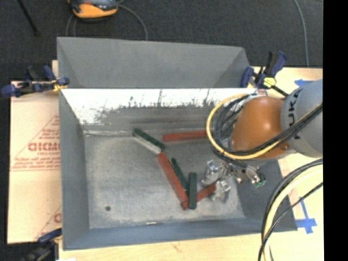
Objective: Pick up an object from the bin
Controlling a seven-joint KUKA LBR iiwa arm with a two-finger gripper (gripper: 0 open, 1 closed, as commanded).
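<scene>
Camera view: we cannot tell our hand's (218, 182) grip; short red bar (204, 193) by our fingers seems stiff, light; pinch crosswise.

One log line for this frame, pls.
claw low in bin, right side | beside end of short red bar | neighbours: dark green bar, long red bar | grasp unconfirmed

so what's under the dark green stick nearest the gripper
The dark green stick seems to lie across a short red stick reaching toward the gripper; the part beneath is covered.
</scene>
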